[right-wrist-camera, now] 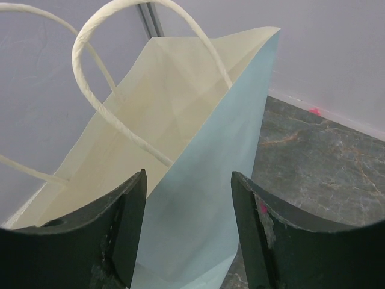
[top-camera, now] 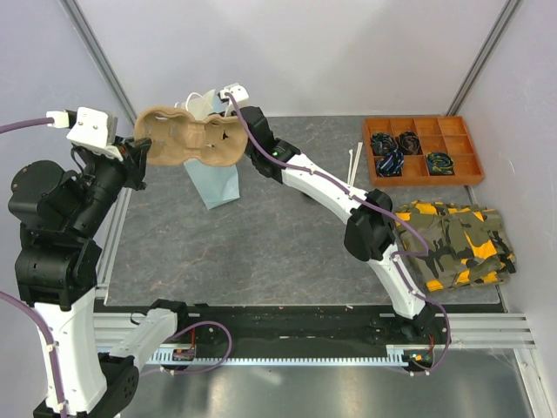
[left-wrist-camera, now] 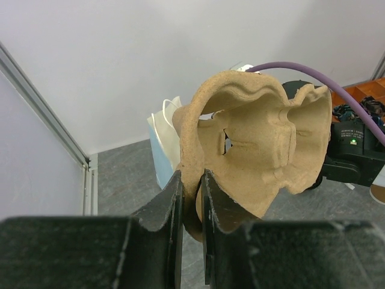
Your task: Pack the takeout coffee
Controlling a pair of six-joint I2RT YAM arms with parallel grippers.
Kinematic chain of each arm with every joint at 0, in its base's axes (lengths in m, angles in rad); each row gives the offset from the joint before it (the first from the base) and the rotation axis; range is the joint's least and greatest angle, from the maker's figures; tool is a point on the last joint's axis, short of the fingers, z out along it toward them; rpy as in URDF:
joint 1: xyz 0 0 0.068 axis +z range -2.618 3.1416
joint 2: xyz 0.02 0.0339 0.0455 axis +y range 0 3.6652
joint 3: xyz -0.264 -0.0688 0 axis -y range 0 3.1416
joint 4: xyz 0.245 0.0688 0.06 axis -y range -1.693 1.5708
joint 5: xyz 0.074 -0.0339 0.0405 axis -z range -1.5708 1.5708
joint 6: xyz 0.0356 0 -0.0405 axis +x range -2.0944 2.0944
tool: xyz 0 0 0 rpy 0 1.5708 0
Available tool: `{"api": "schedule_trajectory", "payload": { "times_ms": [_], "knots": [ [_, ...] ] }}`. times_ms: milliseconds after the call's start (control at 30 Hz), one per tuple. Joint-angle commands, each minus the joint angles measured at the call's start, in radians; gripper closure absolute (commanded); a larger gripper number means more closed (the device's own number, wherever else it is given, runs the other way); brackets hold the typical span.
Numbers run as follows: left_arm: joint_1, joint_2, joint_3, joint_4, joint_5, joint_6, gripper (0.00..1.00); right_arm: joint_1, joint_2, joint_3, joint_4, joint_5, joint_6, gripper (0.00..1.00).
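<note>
At 11 o'clock above the counter (top-camera: 287, 235): tan moulded-pulp two-cup carrier (top-camera: 187, 139), held in the air and tilted. The left gripper (left-wrist-camera: 191, 198) has its jaws pinching the carrier's rim.

At 12 o'clock, just behind and below the carrier: light-blue paper bag (top-camera: 218, 183), upright, mouth open, white handles (right-wrist-camera: 78, 57) standing up. The right gripper (right-wrist-camera: 187, 177) points sideways at the bag's rim with its jaws spread, the bag's near wall seen between them.

At 2 o'clock: orange compartment tray (top-camera: 425, 180) with dark coiled items in four cells.

At 3 o'clock: folded camouflage cloth (top-camera: 452, 244).

Takeout coffee: place cannot be told from these views.
</note>
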Motion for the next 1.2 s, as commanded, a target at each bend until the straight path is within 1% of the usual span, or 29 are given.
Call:
{"api": "schedule_trajectory", "payload": {
  "times_ms": [0, 33, 100, 233, 300, 333, 367, 400, 433, 500, 533, 633, 700, 800, 833, 867, 1033, 1167],
  "knots": [
    [0.004, -0.008, 0.006, 0.078, 0.005, -0.001, 0.98, 0.002, -0.020, -0.004, -0.030, 0.003, -0.047, 0.34],
    [0.004, -0.010, 0.004, 0.079, 0.007, 0.002, 0.98, 0.001, -0.020, -0.008, -0.042, -0.004, -0.050, 0.34],
    [0.004, -0.010, 0.001, 0.082, 0.008, 0.003, 0.98, 0.002, -0.019, -0.010, -0.097, -0.054, -0.059, 0.29],
    [0.004, -0.013, -0.008, 0.085, 0.004, 0.002, 0.98, 0.002, -0.046, -0.031, -0.125, -0.102, -0.070, 0.20],
    [0.004, -0.011, -0.008, 0.087, 0.007, -0.003, 0.98, 0.002, -0.062, -0.033, -0.126, -0.097, -0.073, 0.20],
    [0.004, -0.013, -0.008, 0.087, 0.007, -0.004, 0.98, 0.002, -0.068, -0.031, -0.128, -0.090, -0.077, 0.24],
    [0.004, -0.010, -0.008, 0.087, 0.008, -0.007, 0.98, 0.002, -0.068, -0.030, -0.129, -0.082, -0.080, 0.33],
    [0.004, -0.010, -0.006, 0.087, 0.005, -0.013, 0.98, 0.001, -0.070, -0.028, -0.133, -0.064, -0.087, 0.39],
    [0.004, -0.007, -0.006, 0.088, 0.005, -0.013, 0.98, -0.001, -0.074, -0.028, -0.136, -0.056, -0.085, 0.54],
    [0.004, -0.005, -0.003, 0.088, 0.005, -0.013, 0.98, -0.011, -0.080, -0.030, -0.156, -0.050, -0.073, 0.69],
    [0.004, -0.002, -0.002, 0.088, 0.005, -0.012, 0.98, -0.015, -0.091, -0.033, -0.162, -0.051, -0.065, 0.83],
    [0.004, 0.001, 0.003, 0.088, 0.007, -0.006, 0.98, -0.027, -0.123, -0.044, -0.182, -0.071, -0.042, 1.00],
    [0.004, 0.001, 0.004, 0.088, 0.013, -0.001, 0.98, -0.031, -0.148, -0.057, -0.200, -0.097, -0.024, 1.00],
    [0.004, 0.001, 0.006, 0.090, 0.013, 0.003, 0.98, -0.031, -0.224, -0.126, -0.212, -0.154, 0.015, 1.00],
    [0.004, 0.002, 0.006, 0.088, 0.011, 0.005, 0.98, -0.031, -0.273, -0.180, -0.214, -0.152, 0.022, 1.00],
    [0.004, -0.001, 0.007, 0.088, 0.008, 0.005, 0.98, -0.028, -0.299, -0.211, -0.217, -0.183, 0.031, 1.00],
    [0.004, -0.001, 0.004, 0.084, 0.011, -0.009, 0.98, -0.028, -0.460, -0.410, -0.214, -0.198, 0.035, 1.00],
    [0.004, 0.005, 0.000, 0.082, 0.025, -0.020, 0.98, -0.030, -0.534, -0.491, -0.221, -0.214, 0.048, 1.00]
  ]
}}
